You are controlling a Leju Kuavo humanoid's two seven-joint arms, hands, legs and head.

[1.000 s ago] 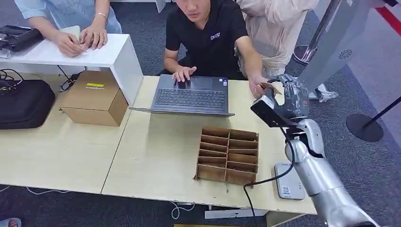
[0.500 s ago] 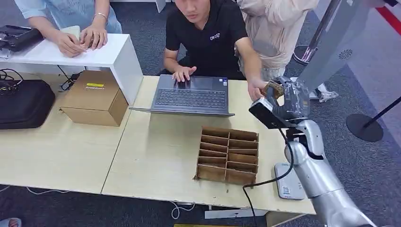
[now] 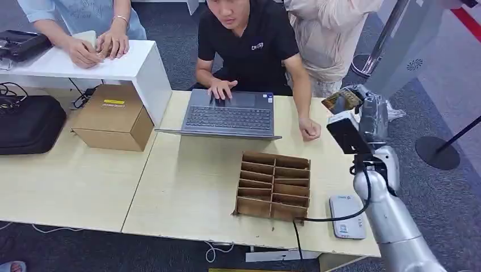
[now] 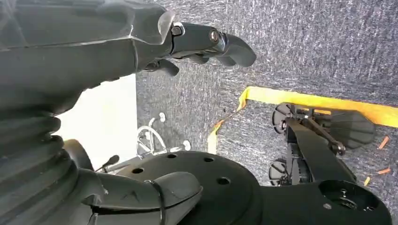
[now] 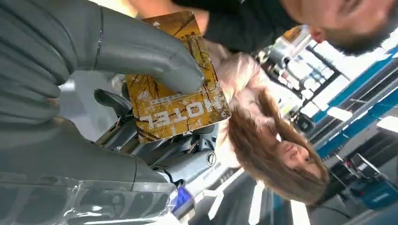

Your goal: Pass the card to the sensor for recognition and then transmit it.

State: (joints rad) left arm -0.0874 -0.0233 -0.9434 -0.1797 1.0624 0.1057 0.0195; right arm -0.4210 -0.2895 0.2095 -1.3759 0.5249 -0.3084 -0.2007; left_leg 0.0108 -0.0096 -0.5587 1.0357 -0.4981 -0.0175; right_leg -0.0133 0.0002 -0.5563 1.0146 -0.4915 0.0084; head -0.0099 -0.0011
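Card (image 3: 341, 100) now raised in right hand (image 3: 368, 113)

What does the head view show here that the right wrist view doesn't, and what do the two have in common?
Only the head view takes in the table with the laptop, the cardboard divider tray, the white card reader near the table's edge and the cardboard box. Only the right wrist view gives the card's face, printed HOTEL, with the thumb pressing on it. Both show the right hand holding the yellow card and the person in black.

Laptop (image 3: 230, 116) behind divider tray (image 3: 274, 185)
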